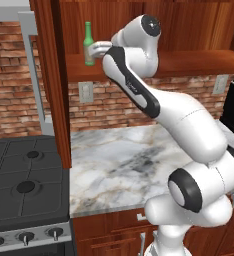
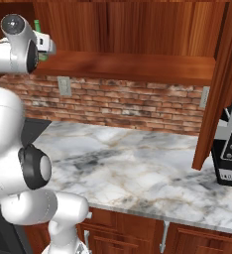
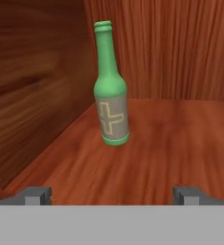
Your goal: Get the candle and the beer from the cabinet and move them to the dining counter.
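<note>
Green beer [image 3: 111,91] upright inside cabinet [image 3: 37,95], near left wall.

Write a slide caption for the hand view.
Open gripper faces the upright green beer on the cabinet shelf.

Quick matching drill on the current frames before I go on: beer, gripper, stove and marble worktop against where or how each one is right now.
1 beer
2 gripper
3 stove
4 marble worktop

a open, holding nothing
b below the cabinet, backed by red brick
c upright on the cabinet shelf
d left of the worktop, dark burners

Pairs: 1-c, 2-a, 3-d, 4-b
</note>
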You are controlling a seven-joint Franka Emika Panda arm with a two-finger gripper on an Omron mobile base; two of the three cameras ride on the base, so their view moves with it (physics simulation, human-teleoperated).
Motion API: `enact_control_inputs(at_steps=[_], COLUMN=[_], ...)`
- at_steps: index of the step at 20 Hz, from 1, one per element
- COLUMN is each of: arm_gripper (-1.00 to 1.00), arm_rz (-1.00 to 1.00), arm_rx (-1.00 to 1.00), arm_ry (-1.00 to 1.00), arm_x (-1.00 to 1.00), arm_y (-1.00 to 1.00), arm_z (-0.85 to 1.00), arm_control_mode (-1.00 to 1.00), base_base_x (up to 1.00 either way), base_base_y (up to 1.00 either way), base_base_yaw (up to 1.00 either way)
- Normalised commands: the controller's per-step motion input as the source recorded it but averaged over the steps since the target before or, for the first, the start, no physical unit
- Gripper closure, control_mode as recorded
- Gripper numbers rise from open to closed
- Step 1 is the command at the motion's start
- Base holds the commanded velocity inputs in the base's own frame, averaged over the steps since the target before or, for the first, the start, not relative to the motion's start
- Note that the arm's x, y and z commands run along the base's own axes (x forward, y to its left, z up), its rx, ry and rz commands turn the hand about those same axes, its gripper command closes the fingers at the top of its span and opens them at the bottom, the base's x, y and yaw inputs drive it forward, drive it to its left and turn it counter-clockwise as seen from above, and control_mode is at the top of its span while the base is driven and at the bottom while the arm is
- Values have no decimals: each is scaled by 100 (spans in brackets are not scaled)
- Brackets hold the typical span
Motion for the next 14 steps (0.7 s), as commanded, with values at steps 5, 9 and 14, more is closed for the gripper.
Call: enact_control_inputs(at_steps=[5, 9, 14], arm_gripper=[-100, -100, -100], arm_rz=[1, 2, 2], arm_rx=[0, 0, 0], arm_ry=[0, 0, 0], arm_x=[43, 39, 26], arm_y=[11, 7, 15], arm_z=[-2, 0, -9], arm_control_mode=[-100, -100, -100], base_base_x=[0, 0, 0], base_base_y=[0, 0, 0], base_base_yaw=[0, 0, 0])
